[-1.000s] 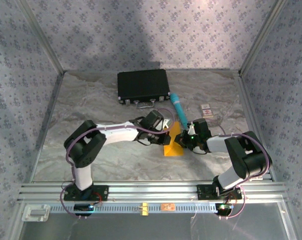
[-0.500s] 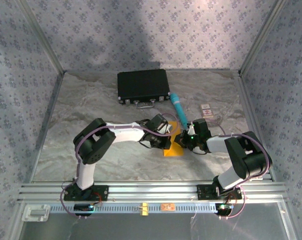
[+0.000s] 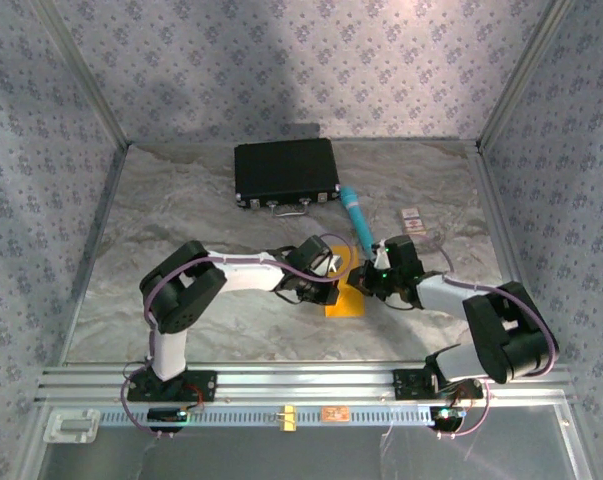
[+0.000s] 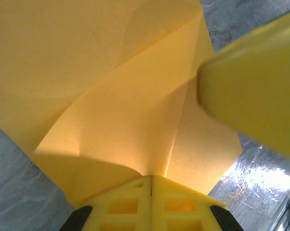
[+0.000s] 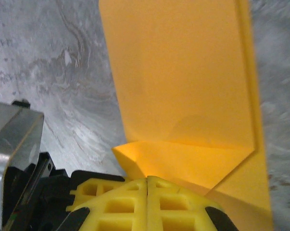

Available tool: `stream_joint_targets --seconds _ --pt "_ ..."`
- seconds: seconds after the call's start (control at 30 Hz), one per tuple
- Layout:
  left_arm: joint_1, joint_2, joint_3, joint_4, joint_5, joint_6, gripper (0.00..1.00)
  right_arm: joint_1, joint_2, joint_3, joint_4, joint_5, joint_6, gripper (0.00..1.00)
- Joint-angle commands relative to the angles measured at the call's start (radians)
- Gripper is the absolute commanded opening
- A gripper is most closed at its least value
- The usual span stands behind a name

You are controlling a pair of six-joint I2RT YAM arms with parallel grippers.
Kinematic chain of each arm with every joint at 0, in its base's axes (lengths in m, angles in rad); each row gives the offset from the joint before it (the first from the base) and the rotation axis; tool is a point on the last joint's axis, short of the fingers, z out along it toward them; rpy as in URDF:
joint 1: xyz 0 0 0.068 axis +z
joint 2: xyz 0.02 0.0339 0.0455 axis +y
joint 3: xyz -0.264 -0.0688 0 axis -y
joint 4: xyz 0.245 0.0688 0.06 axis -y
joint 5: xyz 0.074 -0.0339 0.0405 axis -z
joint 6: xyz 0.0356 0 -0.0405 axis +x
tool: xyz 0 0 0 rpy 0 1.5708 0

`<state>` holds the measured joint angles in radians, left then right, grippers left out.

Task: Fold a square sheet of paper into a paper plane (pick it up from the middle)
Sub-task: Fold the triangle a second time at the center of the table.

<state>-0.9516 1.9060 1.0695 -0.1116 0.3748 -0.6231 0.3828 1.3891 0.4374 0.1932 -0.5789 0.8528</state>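
Field notes, moment in hand.

- The folded sheet of paper point(image 3: 343, 304) lies on the table point(image 3: 181, 250) at mid-depth, just right of centre. It sits between your two arms, near the teal tube point(image 3: 356, 218) and well apart from the black case point(image 3: 286, 172).
- Left gripper point(image 4: 150, 186): fingers pressed together, no gap at the seam. The paper point(image 4: 111, 96) fans out straight ahead of the tips, and one crease runs from the seam up and a little right. You cannot tell whether that edge is nipped between the fingers or only pinned under them.
- Right gripper point(image 5: 148, 186): fingers clenched too. The paper point(image 5: 183, 86) runs away from the tips as a long strip, with a small turned-up flap right at them. The same doubt applies about nipped or pinned.
- From above, the left gripper point(image 3: 334, 278) comes in from the left and the right gripper point(image 3: 367, 283) from the right. They nearly meet over the middle-to-near part of the sheet.
- The relation to mind: the sheet's long axis runs near-to-far, across the line joining your two grippers. Each set of tips meets it from a long side, neither arm closer than the other.
- Judgement: folding is part way, and no pointed dart shape is readable yet. The next crease probably needs one side holding while the other sweeps along that axis. A sideways drag could skew it.
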Motion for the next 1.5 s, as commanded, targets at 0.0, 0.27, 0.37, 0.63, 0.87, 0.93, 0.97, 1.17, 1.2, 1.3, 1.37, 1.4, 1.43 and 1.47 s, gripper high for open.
stream_joint_targets --seconds 0.0,0.27,0.37,0.63,0.87,0.93,0.97,1.17,1.2,1.3,1.37,1.4,1.43,1.47 --pt "-0.007 0.0 -0.053 -0.11 -0.07 -0.004 0.0 0.048 0.005 0.022 -0.046 0.023 -0.004 0.0" --pt "-0.004 -0.01 -0.067 -0.109 -0.083 -0.006 0.0 0.029 0.122 -0.01 0.044 0.036 0.016 0.0" --pt "-0.004 -0.011 -0.076 -0.105 -0.085 -0.007 0.0 -0.006 0.14 -0.021 0.076 0.018 0.019 0.0" --pt "-0.003 0.0 -0.07 -0.114 -0.086 -0.001 0.0 -0.105 0.137 0.009 0.013 0.037 -0.022 0.0" --pt "-0.003 -0.008 -0.072 -0.117 -0.093 0.002 0.0 -0.047 0.041 0.02 0.029 -0.014 -0.01 0.0" --pt "-0.003 -0.012 -0.072 -0.111 -0.096 -0.003 0.0 0.001 0.024 0.029 -0.02 0.025 -0.009 0.0" --pt "-0.002 -0.012 -0.072 -0.107 -0.096 -0.004 0.0 0.019 0.025 0.023 -0.021 0.033 0.006 0.0" --pt "-0.003 -0.015 -0.07 -0.105 -0.101 -0.007 0.0 0.046 0.069 -0.045 0.055 0.047 0.056 0.0" --pt "-0.003 -0.015 -0.069 -0.106 -0.099 -0.007 0.0 0.044 0.085 -0.043 0.064 0.032 0.05 0.0" --pt "-0.003 -0.012 -0.066 -0.11 -0.097 -0.004 0.0 0.035 0.12 -0.029 0.045 0.033 0.028 0.0" --pt "-0.003 -0.011 -0.068 -0.11 -0.099 -0.004 0.0 0.012 0.131 -0.029 0.026 0.041 0.021 0.0" --pt "-0.003 -0.01 -0.069 -0.111 -0.099 -0.004 0.0 -0.001 0.131 -0.036 0.038 0.045 0.027 0.0" --pt "-0.003 -0.01 -0.069 -0.111 -0.099 -0.005 0.0 -0.014 0.13 -0.04 0.05 0.042 0.032 0.0" --pt "-0.002 -0.01 -0.071 -0.112 -0.1 -0.006 0.0 -0.029 0.128 -0.037 0.052 0.033 0.026 0.0"
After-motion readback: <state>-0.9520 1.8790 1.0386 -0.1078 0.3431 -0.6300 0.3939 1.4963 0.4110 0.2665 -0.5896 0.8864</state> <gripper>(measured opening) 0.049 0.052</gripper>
